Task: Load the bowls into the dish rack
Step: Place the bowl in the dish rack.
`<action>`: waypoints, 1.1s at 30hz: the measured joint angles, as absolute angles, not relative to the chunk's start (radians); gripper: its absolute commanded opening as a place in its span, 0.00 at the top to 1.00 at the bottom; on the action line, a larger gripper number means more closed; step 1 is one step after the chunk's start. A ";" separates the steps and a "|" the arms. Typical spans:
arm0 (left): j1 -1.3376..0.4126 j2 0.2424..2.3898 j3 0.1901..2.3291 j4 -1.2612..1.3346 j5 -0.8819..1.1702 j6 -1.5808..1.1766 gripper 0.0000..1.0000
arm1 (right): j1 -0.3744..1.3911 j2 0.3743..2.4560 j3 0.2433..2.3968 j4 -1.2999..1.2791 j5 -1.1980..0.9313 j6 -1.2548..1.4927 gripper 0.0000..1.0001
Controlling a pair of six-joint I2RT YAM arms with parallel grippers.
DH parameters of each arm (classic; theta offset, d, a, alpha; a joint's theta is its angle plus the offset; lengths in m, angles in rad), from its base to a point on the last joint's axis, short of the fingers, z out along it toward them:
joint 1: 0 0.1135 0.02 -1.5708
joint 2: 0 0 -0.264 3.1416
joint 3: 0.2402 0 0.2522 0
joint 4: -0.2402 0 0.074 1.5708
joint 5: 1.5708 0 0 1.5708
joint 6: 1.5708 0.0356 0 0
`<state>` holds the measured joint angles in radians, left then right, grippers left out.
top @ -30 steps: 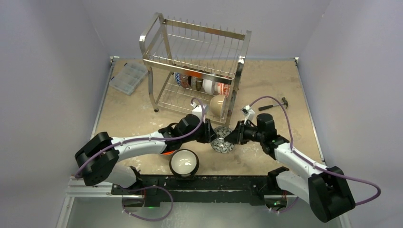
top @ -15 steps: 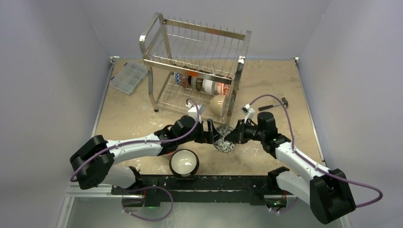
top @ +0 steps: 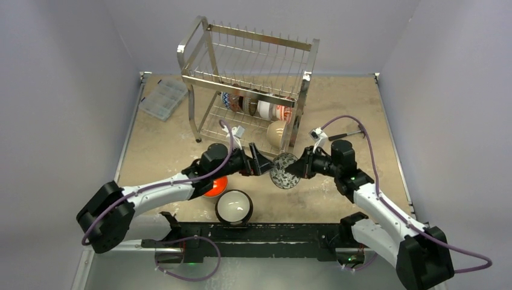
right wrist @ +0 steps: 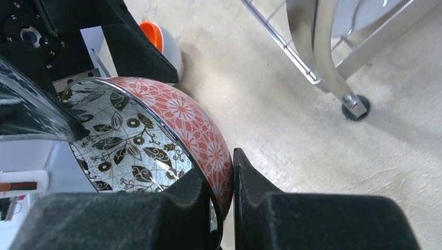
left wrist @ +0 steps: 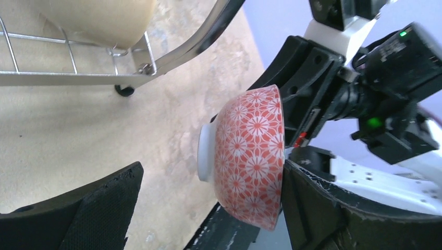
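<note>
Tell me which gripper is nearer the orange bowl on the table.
Left. The left gripper hangs open just right of the orange bowl. The right gripper, shut on the patterned bowl, is farther right still.

No text, label, brand, number or sign can be read on anything here.

Bowl (top: 284, 171) between left claw (top: 261, 164) and right claw (top: 294, 168), before the dish rack (top: 247, 60); other bowls (top: 256, 107) on its lower tier.
</note>
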<state>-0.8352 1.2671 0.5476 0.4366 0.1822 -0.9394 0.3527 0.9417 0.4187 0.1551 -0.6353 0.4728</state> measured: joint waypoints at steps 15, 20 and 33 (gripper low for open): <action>-0.727 1.058 0.498 0.524 0.301 -0.966 0.04 | 0.352 0.842 0.480 0.211 -0.626 0.427 1.00; -0.727 1.057 0.476 0.573 0.388 -0.952 0.04 | 0.352 0.834 0.481 0.293 -0.675 0.427 1.00; -0.757 1.081 0.518 0.603 0.492 -0.892 0.03 | 0.345 0.854 0.493 0.419 -0.767 0.440 1.00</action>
<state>-0.7567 1.0805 0.5179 0.6025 0.4915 -0.8925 0.3447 0.8539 0.4934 0.4194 -0.7673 0.4400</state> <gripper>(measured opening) 0.978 0.151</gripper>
